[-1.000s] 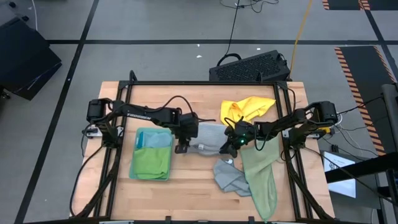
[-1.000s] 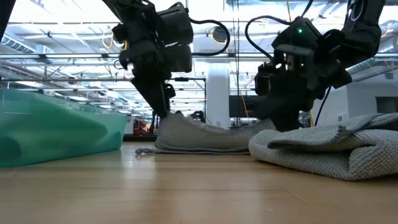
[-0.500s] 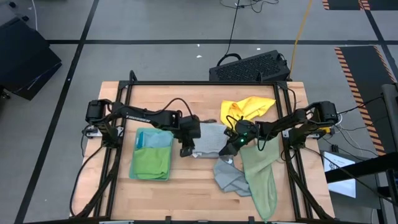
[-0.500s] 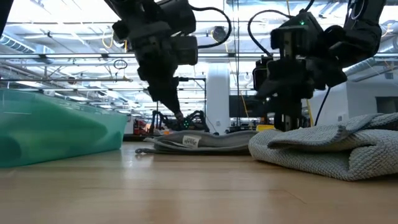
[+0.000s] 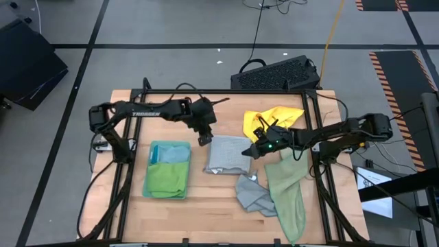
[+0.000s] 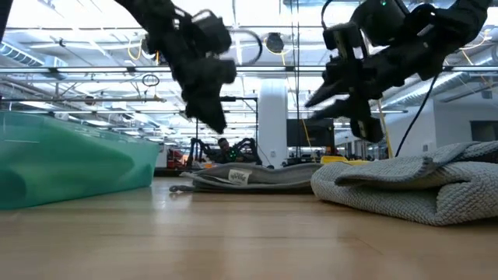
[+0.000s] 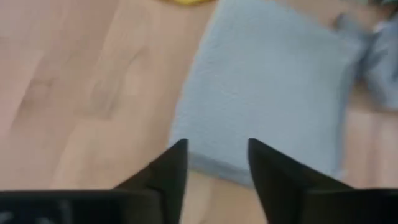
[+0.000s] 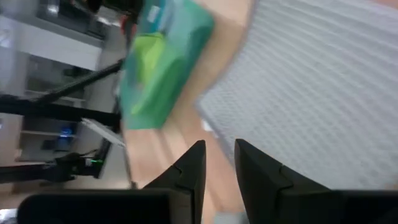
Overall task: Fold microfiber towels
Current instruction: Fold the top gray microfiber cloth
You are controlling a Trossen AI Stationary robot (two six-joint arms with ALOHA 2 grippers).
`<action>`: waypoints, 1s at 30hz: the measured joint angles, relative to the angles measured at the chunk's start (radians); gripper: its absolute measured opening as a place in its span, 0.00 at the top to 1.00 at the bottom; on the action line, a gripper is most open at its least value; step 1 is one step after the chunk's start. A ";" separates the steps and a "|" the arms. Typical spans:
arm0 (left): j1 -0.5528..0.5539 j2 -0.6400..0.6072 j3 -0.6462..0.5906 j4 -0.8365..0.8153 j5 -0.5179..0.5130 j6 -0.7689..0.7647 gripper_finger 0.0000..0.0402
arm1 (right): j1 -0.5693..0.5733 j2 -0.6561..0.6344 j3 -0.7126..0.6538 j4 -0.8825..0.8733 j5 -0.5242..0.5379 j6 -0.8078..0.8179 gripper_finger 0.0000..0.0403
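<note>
- A folded grey microfiber towel (image 5: 228, 154) lies flat as a neat rectangle near the middle of the wooden table (image 5: 206, 206), with a small white label showing on its near edge in the low view (image 6: 237, 177).
- The left gripper (image 5: 204, 139) hangs above the table just beside the far left corner of that folded towel; its two dark fingers (image 7: 174, 168) stand apart with nothing between them.
- The right gripper (image 5: 255, 152) hangs at the towel's right edge, clear of the cloth; its fingers (image 8: 193, 165) show a narrow gap and hold nothing.
- A teal green translucent bin (image 5: 168, 169) sits to the left of the folded towel, holding folded cloths, a light blue one and a bright green one.
- A crumpled yellow towel (image 5: 271, 120) lies at the far right of the table, behind the right gripper.
- A rumpled grey towel (image 5: 252, 194) lies near the front, just beside a long pale sage green towel (image 5: 288, 195) that runs to the table's near edge.
</note>
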 joint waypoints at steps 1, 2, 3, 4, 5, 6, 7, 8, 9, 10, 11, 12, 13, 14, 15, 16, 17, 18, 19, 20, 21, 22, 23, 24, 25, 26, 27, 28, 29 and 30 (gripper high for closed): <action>0.009 0.016 0.000 -0.006 -0.001 0.027 0.52 | -0.003 -0.013 0.000 -0.036 -0.001 -0.007 0.81; 0.016 0.030 0.000 -0.008 -0.001 0.051 0.48 | -0.006 -0.023 -0.001 -0.060 -0.001 -0.015 0.81; 0.020 0.045 0.000 -0.008 0.000 0.070 0.44 | -0.009 -0.027 0.000 -0.070 -0.001 -0.022 0.81; 0.020 0.059 0.000 -0.007 0.000 0.079 0.41 | -0.009 -0.030 0.001 -0.082 -0.001 -0.026 0.81; 0.019 0.075 0.000 -0.003 -0.001 0.080 0.38 | -0.010 -0.034 0.000 -0.099 -0.001 -0.030 0.81; 0.019 0.091 0.000 -0.001 -0.004 0.079 0.36 | -0.011 -0.035 -0.001 -0.109 -0.001 -0.034 0.81; 0.017 0.108 0.000 -0.002 -0.013 0.078 0.35 | -0.012 -0.036 0.000 -0.107 -0.002 -0.037 0.81; 0.014 0.124 -0.001 0.000 -0.023 0.078 0.34 | -0.012 -0.037 0.000 -0.104 -0.002 -0.039 0.81; 0.012 0.137 -0.001 0.004 -0.032 0.079 0.33 | -0.012 -0.037 0.000 -0.104 -0.002 -0.045 0.81; 0.009 0.148 -0.002 0.011 -0.042 0.079 0.33 | -0.012 -0.037 0.000 -0.105 -0.001 -0.052 0.81; 0.008 0.158 -0.002 0.026 -0.047 0.079 0.33 | -0.012 -0.036 0.000 -0.108 -0.002 -0.058 0.81; 0.006 0.167 -0.002 0.050 -0.046 0.079 0.33 | -0.012 -0.036 0.000 -0.109 -0.001 -0.066 0.81; 0.005 0.176 -0.002 0.072 -0.044 0.075 0.33 | -0.014 -0.036 0.000 -0.110 -0.001 -0.073 0.81; 0.003 0.188 -0.002 0.096 -0.043 0.067 0.33 | -0.014 -0.036 0.000 -0.112 -0.002 -0.078 0.81; 0.002 0.198 -0.002 0.122 -0.041 0.057 0.33 | -0.014 -0.036 0.000 -0.114 -0.002 -0.080 0.81; 0.002 0.207 -0.002 0.135 -0.041 0.042 0.33 | -0.016 -0.036 0.000 -0.117 -0.002 -0.082 0.81; 0.002 0.217 -0.002 0.147 -0.041 0.029 0.33 | -0.016 -0.036 0.000 -0.119 -0.004 -0.084 0.81; 0.002 0.226 -0.002 0.166 -0.036 0.018 0.33 | -0.016 -0.036 0.000 -0.119 -0.005 -0.085 0.81; 0.002 0.234 -0.002 0.178 -0.026 0.007 0.33 | -0.016 -0.036 0.000 -0.119 -0.006 -0.085 0.81; 0.003 0.241 -0.002 0.177 -0.015 0.007 0.33 | -0.016 -0.036 0.000 -0.119 -0.006 -0.085 0.81; 0.003 0.249 -0.002 0.176 -0.010 0.011 0.33 | -0.016 -0.036 0.000 -0.119 -0.006 -0.085 0.81; 0.003 0.257 -0.002 0.176 -0.008 0.018 0.33 | -0.016 -0.036 0.000 -0.120 -0.007 -0.085 0.81; 0.001 0.263 -0.001 0.176 -0.009 0.023 0.34 | -0.016 -0.036 0.000 -0.121 -0.006 -0.085 0.81; 0.000 0.264 0.000 0.173 -0.009 0.022 0.36 | -0.016 -0.036 0.000 -0.122 -0.006 -0.090 0.81; 0.000 0.264 0.000 0.171 -0.010 0.020 0.38 | -0.016 -0.036 0.000 -0.121 -0.006 -0.096 0.81; 0.000 0.264 0.000 0.168 -0.011 0.018 0.40 | -0.016 -0.036 0.000 -0.120 -0.006 -0.103 0.81; 0.000 0.264 0.000 0.165 -0.012 0.018 0.43 | -0.016 -0.036 0.000 -0.121 -0.006 -0.108 0.81; -0.001 0.264 0.000 0.164 -0.015 0.018 0.45 | -0.016 -0.036 0.000 -0.121 -0.006 -0.113 0.81; -0.001 0.264 0.000 0.161 -0.016 0.017 0.48 | -0.016 -0.036 0.000 -0.120 -0.006 -0.118 0.81; -0.001 0.264 0.000 0.157 -0.015 0.015 0.52 | -0.016 -0.036 0.000 -0.120 -0.005 -0.124 0.81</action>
